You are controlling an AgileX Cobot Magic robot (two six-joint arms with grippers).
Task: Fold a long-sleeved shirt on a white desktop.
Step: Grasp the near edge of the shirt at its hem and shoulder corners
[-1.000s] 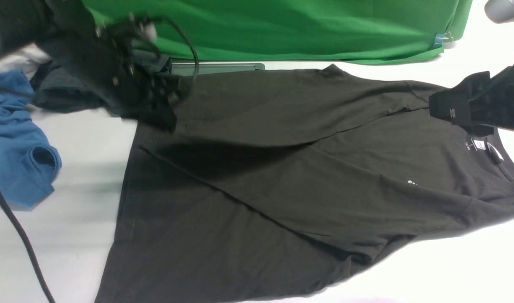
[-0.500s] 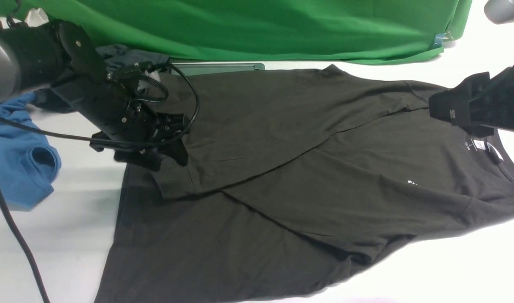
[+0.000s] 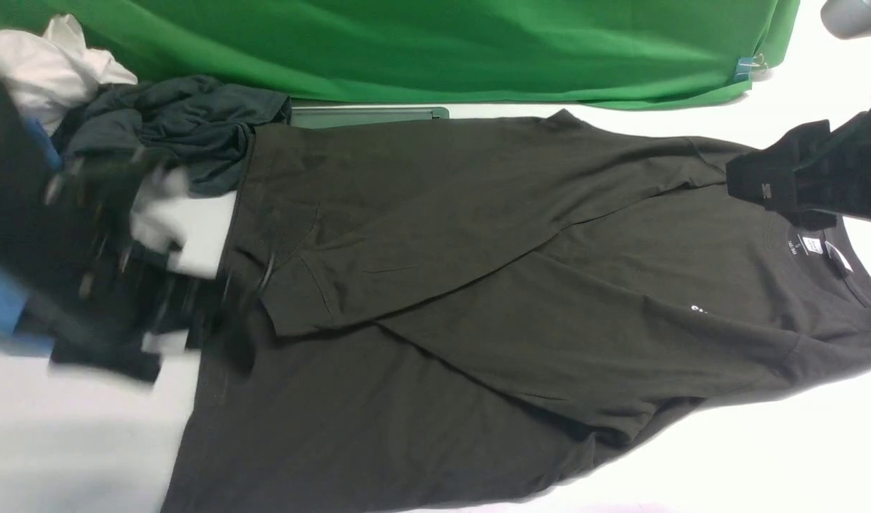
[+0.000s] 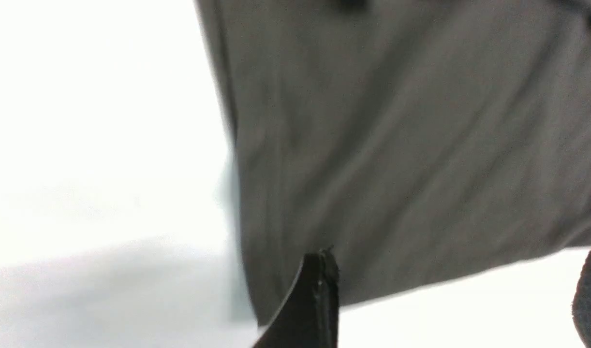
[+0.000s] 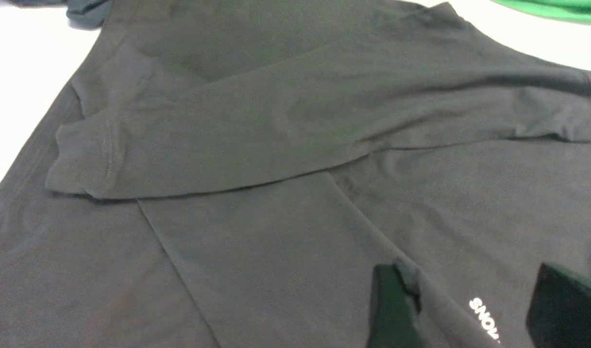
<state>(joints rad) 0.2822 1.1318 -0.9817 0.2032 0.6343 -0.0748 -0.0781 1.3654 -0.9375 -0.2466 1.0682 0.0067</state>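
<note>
The long-sleeved shirt (image 3: 478,285) lies spread across mid-frame on the white bench (image 3: 763,463). At mid-left, beside its hem, the blurred left pincer (image 4: 455,299) gapes empty. At upper right, the right pincer (image 5: 472,290) hovers parted over its chest.

1. A wrinkled green cloth backdrop (image 3: 478,50) hangs across the far side.
2. A small blue clip (image 3: 743,68) sits at the backdrop's lower right corner.
3. A crumpled slate-grey garment (image 3: 179,132) lies at far left, below the backdrop.
4. A bunched white cloth (image 3: 43,68) touches the grey garment's left side.
5. A blue garment (image 3: 1,299) lies nearer, mostly hidden.
</note>
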